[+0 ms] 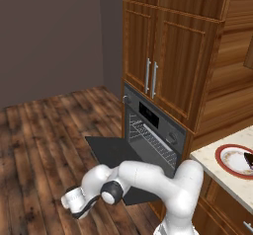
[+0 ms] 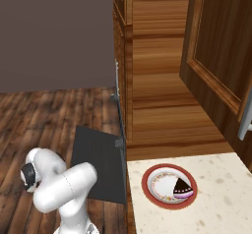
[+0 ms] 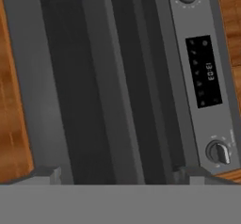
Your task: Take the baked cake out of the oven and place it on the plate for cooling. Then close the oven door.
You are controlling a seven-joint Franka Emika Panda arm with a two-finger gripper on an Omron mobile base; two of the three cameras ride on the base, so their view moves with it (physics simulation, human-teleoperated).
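Room: wooden plank floor (image 1: pixel 39 145), tall wooden cabinets (image 1: pixel 168 46), speckled counter (image 2: pixel 221 198).
Baked cake (image 2: pixel 183 186): dark wedge lying on the plate (image 2: pixel 156 184), toward its right rim.
Plate: on the counter, just right of the oven (image 1: pixel 155 130).
Oven door (image 1: pixel 111 152): folded down flat, rack visible behind.
Gripper (image 3: pixel 117 175): jaws spread wide, holding nothing, facing the door's edge and the display strip (image 3: pixel 203 71).
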